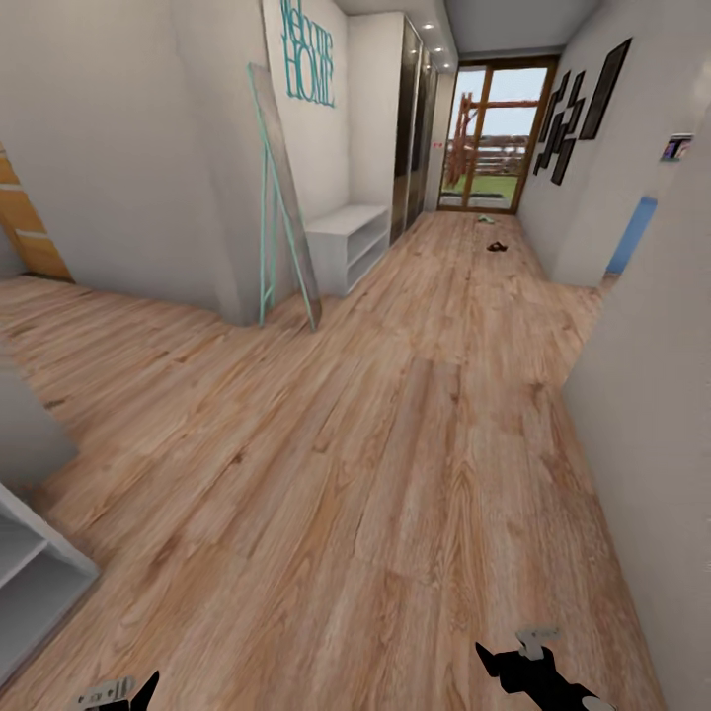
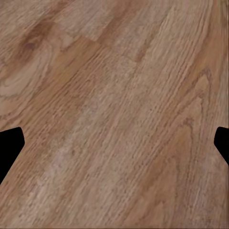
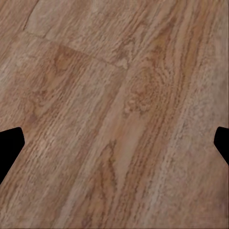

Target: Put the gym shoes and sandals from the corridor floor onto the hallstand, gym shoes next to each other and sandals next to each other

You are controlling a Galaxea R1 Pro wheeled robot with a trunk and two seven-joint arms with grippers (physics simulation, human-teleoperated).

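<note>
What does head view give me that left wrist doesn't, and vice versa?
Head view: the hallstand on the left wall down the corridor, a leaning mirror, the glass door, and small dark and pale shapes on the floor near it, too small to identify; also the right gripper. Left wrist view: close-up plank grain between the left gripper's open fingertips. Both: the corridor floor, bare under the arms.

Light brown wood-grain corridor floor (image 1: 395, 444)
</note>
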